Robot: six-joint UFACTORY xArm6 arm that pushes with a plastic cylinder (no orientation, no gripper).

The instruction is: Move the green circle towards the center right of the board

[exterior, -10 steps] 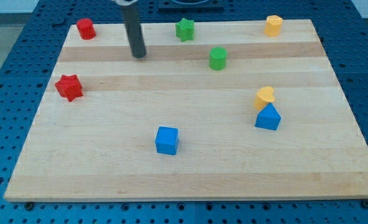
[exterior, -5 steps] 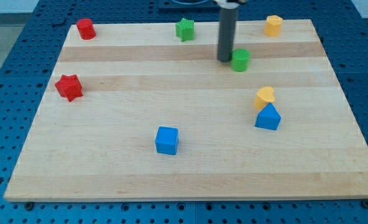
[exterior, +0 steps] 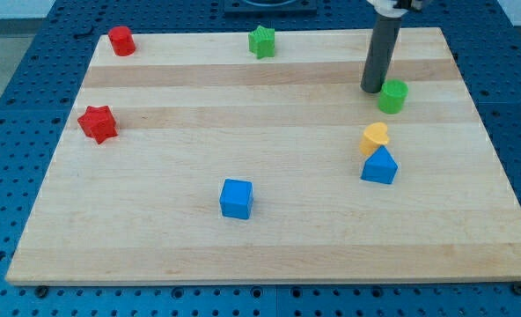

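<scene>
The green circle (exterior: pixel 392 96) is a short green cylinder on the wooden board (exterior: pixel 155 238), in the right part, above the yellow block (exterior: pixel 375 137). My tip (exterior: pixel 370 89) rests on the board against the circle's upper left side. The dark rod rises from it to the view's top and hides the yellow block that stood at the top right.
A blue triangular block (exterior: pixel 379 166) sits just below the yellow block. A green star (exterior: pixel 261 41) is at the top centre. A red cylinder (exterior: pixel 121 40) is at the top left, a red star (exterior: pixel 98 123) at the left. A blue cube (exterior: pixel 237 198) sits below centre.
My tip swept from the upper left to the right, met the green circle and pushed it right and slightly down. The rod now covers the top-right yellow block.
</scene>
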